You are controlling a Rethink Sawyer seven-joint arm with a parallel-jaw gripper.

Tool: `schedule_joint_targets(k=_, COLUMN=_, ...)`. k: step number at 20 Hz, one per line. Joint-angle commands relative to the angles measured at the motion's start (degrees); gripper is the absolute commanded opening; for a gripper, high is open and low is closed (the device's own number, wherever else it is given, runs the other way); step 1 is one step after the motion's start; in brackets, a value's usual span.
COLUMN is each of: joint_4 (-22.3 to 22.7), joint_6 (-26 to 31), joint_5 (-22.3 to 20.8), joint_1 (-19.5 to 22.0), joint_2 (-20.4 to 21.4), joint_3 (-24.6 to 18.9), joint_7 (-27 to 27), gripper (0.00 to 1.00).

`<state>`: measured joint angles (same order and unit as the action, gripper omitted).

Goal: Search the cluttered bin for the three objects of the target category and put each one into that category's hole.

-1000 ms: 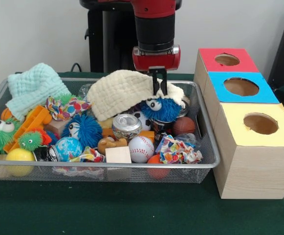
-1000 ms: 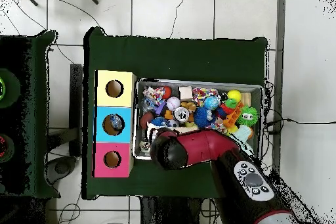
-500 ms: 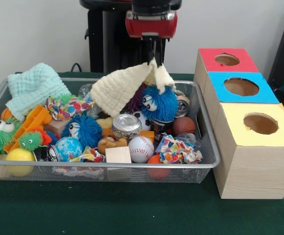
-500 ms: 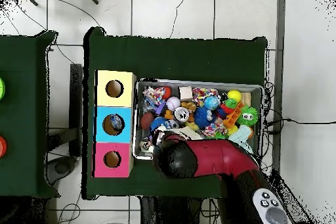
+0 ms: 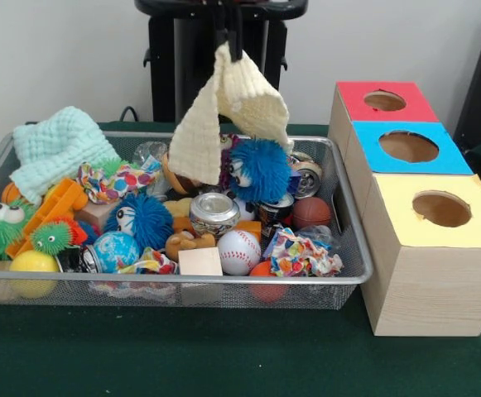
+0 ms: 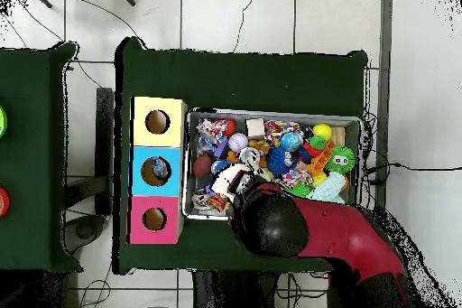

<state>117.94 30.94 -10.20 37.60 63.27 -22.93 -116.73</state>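
Observation:
The silver wire-mesh bin [image 5: 223, 281] is full of toys; it also shows in the overhead view [image 6: 271, 113]. My gripper [image 5: 228, 40] hangs at the top edge of the front view, above the back middle of the bin. It is shut on a cream knitted cloth [image 5: 233, 106], which dangles clear of the pile. In the overhead view the arm [image 6: 275, 225] hides the gripper. Clear plastic pieces that may be bottles show at the back [image 5: 151, 152] and at the right [image 5: 321, 235]. The blue-topped box's hole [image 5: 408, 146] is to the right of the bin.
A red-topped box [image 5: 385, 101] and a yellow-topped box [image 5: 441, 208] flank the blue one. In the bin lie a blue fuzzy ball [image 5: 259, 169], metal cans [image 5: 214, 211], a baseball [image 5: 238, 251], patterned rags [image 5: 300, 255] and a mint cloth [image 5: 58, 149].
The gripper has risen and shifted a little left in the front view, lifting the cream cloth off the pile. The blue fuzzy ball and things behind it are uncovered.

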Motion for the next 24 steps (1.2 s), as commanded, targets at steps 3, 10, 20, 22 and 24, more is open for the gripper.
schedule_joint_targets(k=3, joint_4=0.66, joint_6=11.1, joint_5=7.39, joint_1=6.73, joint_2=6.43, joint_3=-4.59, joint_7=8.63, gripper=0.0)
schedule_joint_targets(k=10, joint_4=0.4, joint_6=16.21, joint_5=10.0, joint_1=7.78, joint_2=11.51, joint_3=-4.08, joint_7=10.03, gripper=0.0)
schedule_joint_targets(k=20, joint_4=-0.38, joint_6=19.11, joint_5=10.87, joint_1=12.8, joint_2=12.46, joint_3=-5.06, joint_7=16.87, gripper=0.0)
schedule_joint_targets(k=22, joint_4=-0.75, joint_6=19.24, joint_5=10.61, joint_1=13.76, joint_2=11.96, joint_3=-5.57, joint_7=17.57, gripper=0.0)
schedule_joint_targets(k=24, joint_4=-1.38, joint_6=20.06, joint_5=10.31, joint_1=14.44, joint_2=12.02, joint_3=-5.94, joint_7=18.08, gripper=0.0)
